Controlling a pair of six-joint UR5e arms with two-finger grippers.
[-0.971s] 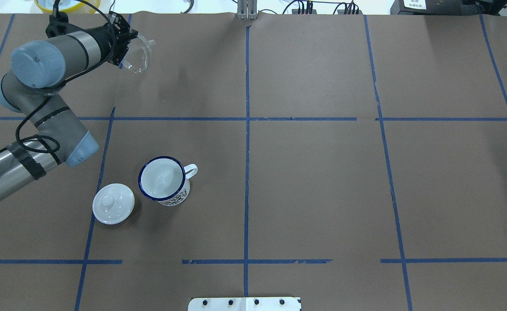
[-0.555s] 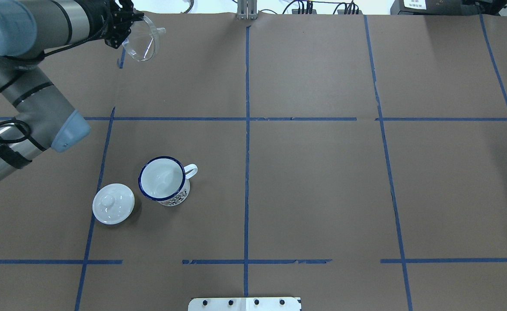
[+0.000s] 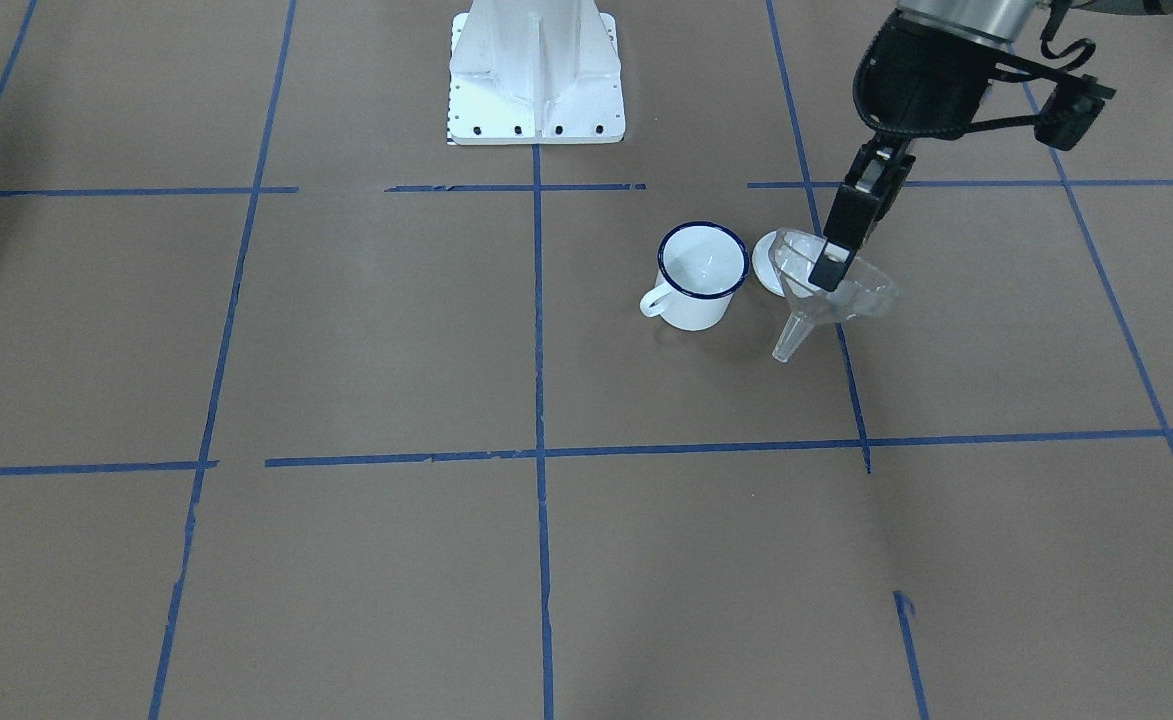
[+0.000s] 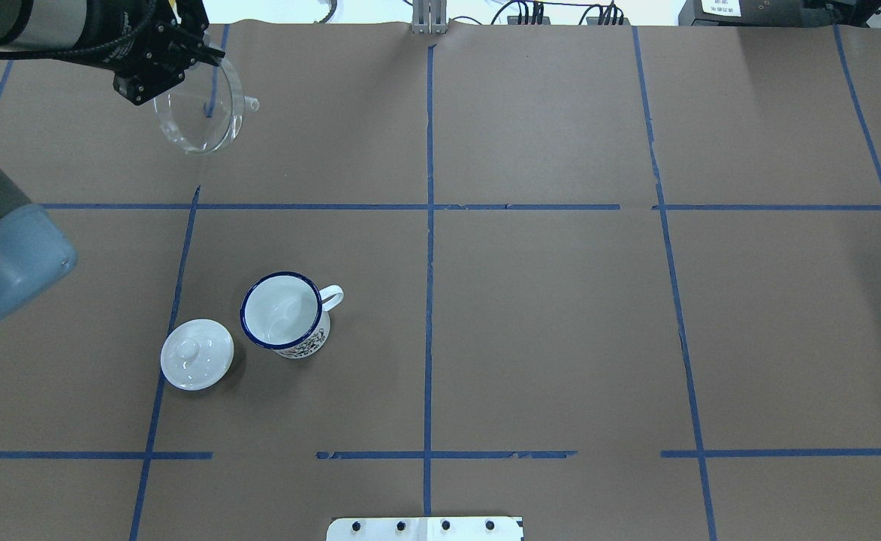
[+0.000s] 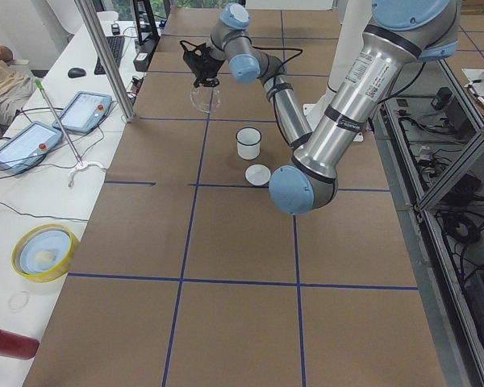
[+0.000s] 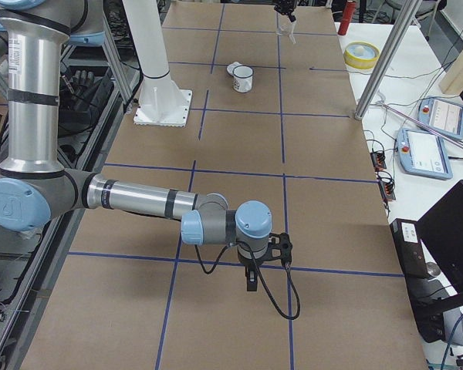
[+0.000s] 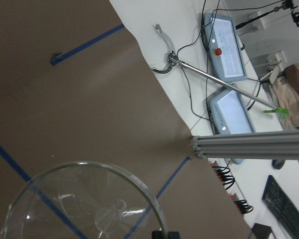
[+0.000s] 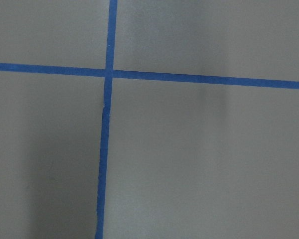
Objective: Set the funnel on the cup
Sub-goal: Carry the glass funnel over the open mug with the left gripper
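The clear funnel (image 4: 197, 120) hangs in the air over the far left of the table, its spout pointing down and tilted. My left gripper (image 4: 197, 55) is shut on its rim; in the front view the fingers (image 3: 832, 262) pinch the funnel (image 3: 839, 295). The funnel's rim fills the bottom of the left wrist view (image 7: 84, 199). The white cup (image 4: 284, 312) with a dark blue rim stands upright and empty on the table, nearer the robot, also in the front view (image 3: 703, 277). My right gripper (image 6: 251, 279) shows only in the right side view; I cannot tell its state.
A round white knobbed lid (image 4: 197, 354) lies just left of the cup, partly behind the funnel in the front view (image 3: 766, 262). Blue tape lines cross the brown table cover (image 4: 545, 315). The robot's white base (image 3: 536, 75) stands at the table's near edge.
My left arm has risen and swung the funnel left and a little toward the robot. The funnel's mouth has turned from sideways to more upward. Cup and lid have not moved.
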